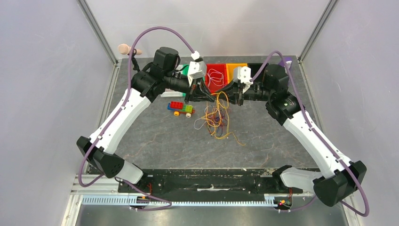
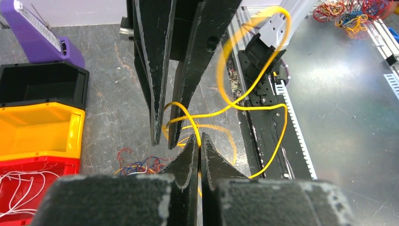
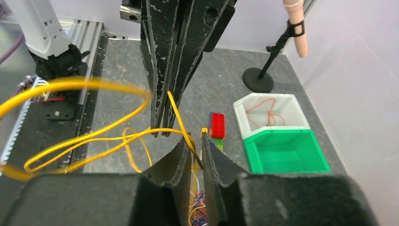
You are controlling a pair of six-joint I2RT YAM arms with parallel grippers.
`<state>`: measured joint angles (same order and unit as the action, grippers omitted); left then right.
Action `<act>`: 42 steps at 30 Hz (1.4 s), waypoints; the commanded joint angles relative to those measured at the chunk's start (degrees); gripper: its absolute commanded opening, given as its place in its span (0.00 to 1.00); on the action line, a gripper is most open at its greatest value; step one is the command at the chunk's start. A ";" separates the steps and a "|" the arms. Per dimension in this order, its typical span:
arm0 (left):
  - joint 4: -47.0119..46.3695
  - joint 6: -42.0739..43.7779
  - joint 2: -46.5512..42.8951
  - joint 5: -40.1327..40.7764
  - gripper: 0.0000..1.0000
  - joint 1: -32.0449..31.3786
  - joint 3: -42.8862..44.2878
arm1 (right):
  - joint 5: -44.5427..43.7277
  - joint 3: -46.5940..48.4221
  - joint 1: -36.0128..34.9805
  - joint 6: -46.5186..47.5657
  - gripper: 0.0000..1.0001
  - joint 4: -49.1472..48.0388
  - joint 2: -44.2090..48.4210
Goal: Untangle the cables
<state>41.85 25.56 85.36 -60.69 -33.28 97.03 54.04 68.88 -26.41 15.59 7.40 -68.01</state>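
The cables lie as a loose multicoloured tangle (image 1: 216,117) on the grey table, directly under both grippers; part of the tangle (image 2: 141,165) also shows in the left wrist view. A long yellow cable (image 2: 256,107) loops up from the tangle. My left gripper (image 2: 200,140) is shut on this yellow cable at its fingertips; from above, the left gripper (image 1: 214,96) hangs over the tangle. My right gripper (image 3: 195,140) faces it tip to tip with a narrow gap between its jaws. The yellow cable (image 3: 94,136) runs loosely through that gap. The right gripper (image 1: 233,96) hovers just right of the left one.
Red bin (image 1: 216,75) holding white wires, orange bin (image 1: 234,68) and black bin (image 1: 256,66) stand at the back. A green bin (image 3: 282,150) and a white bin (image 3: 268,110) with a thin red wire sit back left. A toy brick car (image 1: 181,108) lies nearby, and a microphone stand (image 1: 127,49) stands in the corner.
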 commanded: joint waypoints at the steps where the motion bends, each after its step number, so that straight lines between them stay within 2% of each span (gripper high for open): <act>1: 2.77 4.23 -0.27 -1.81 0.02 -0.96 2.57 | 2.73 2.57 -0.49 1.58 0.02 1.00 -0.30; 3: 2.85 5.03 -1.24 0.32 0.02 -0.93 1.71 | -0.01 2.74 -0.48 3.88 0.00 2.59 -0.05; 4: 2.76 5.47 -2.08 1.84 0.07 -0.92 0.97 | -3.17 2.88 -0.48 5.24 0.00 3.23 0.17; 6: 1.16 2.98 -4.12 7.48 0.34 -0.61 -0.87 | -10.24 2.85 -0.47 8.53 0.00 4.22 0.66; 7: -0.58 0.74 -5.36 9.80 0.51 0.11 -1.93 | -13.66 2.56 -0.48 11.71 0.00 5.08 1.01; 8: -2.80 -2.31 -6.51 10.88 0.61 1.75 -2.96 | -16.39 1.76 -0.52 14.22 0.00 5.23 1.61; 10: -9.03 -10.20 -8.96 11.76 0.73 5.39 -5.56 | -19.81 0.16 -0.47 18.38 0.00 5.66 2.66; 11: -10.92 -12.70 -10.05 11.10 0.74 6.58 -6.20 | -20.23 -0.17 -0.43 20.68 0.00 6.96 2.91; 14: -11.08 -12.03 -10.83 7.91 0.74 5.47 -4.25 | -19.60 1.21 -0.47 23.73 0.00 11.99 1.86; 18: -9.07 -6.64 -10.30 14.37 0.75 -1.13 -2.77 | -18.76 2.59 -0.49 23.36 0.00 14.75 0.21; 21: -12.86 -4.40 -10.23 19.06 0.76 -3.89 -3.70 | -18.18 2.31 -0.48 22.69 0.00 14.23 0.32; 24: -12.55 -6.12 -7.35 17.15 0.76 -4.93 -0.29 | -18.01 2.57 -0.46 22.20 0.00 14.78 0.16; 30: -9.49 3.53 -6.01 20.23 0.77 -7.86 -2.34 | -16.50 3.02 -0.47 21.50 0.00 14.80 0.39; 32: -8.66 5.67 -5.87 19.47 0.71 -7.86 -3.56 | -15.81 3.55 -0.50 20.82 0.00 14.95 0.35; 35: -8.05 6.95 -5.95 18.99 0.37 -7.86 -5.81 | -14.21 4.14 -0.48 18.94 0.00 14.35 0.63; 38: -8.22 7.73 -6.73 22.68 0.04 -7.56 -10.54 | -12.92 4.33 0.14 14.28 0.00 10.91 1.57; 42: -17.56 0.02 -8.74 24.72 0.02 -3.64 -20.29 | -5.88 4.04 4.48 2.06 0.00 2.10 2.43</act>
<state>31.99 30.09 78.81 -39.20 -40.14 84.29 40.69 70.35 -25.76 30.52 20.05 -67.70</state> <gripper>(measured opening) 0.031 0.011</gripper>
